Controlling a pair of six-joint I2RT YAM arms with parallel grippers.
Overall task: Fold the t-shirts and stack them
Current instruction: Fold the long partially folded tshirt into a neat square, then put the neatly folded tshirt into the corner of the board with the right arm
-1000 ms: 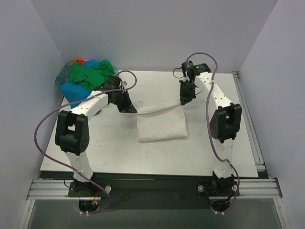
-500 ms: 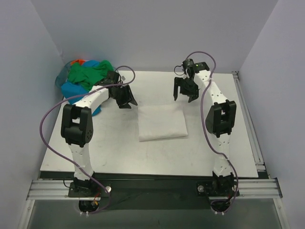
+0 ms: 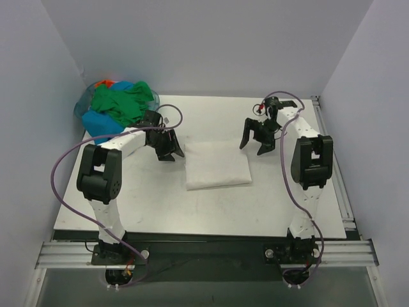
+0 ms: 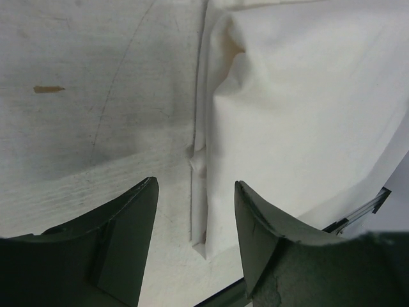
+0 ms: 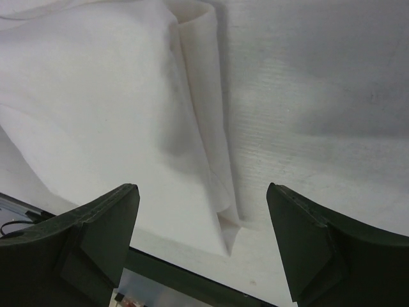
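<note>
At the middle of the white table (image 3: 192, 208) lies the folded white cloth t-shirt (image 3: 216, 164), a flat rectangle with its long axis running left to right and no print showing. Well left of it and farther back, a loose heap of green, blue and orange cloth t-shirts (image 3: 118, 105) sits in what looks like a translucent bluish bin (image 3: 81, 106). The left gripper (image 3: 171, 147) hangs at the white shirt's far left corner and the right gripper (image 3: 256, 137) just beyond its far right corner, both with jaws spread and empty.

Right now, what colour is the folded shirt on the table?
The folded shirt is plain white, clearest from the top camera.
</note>
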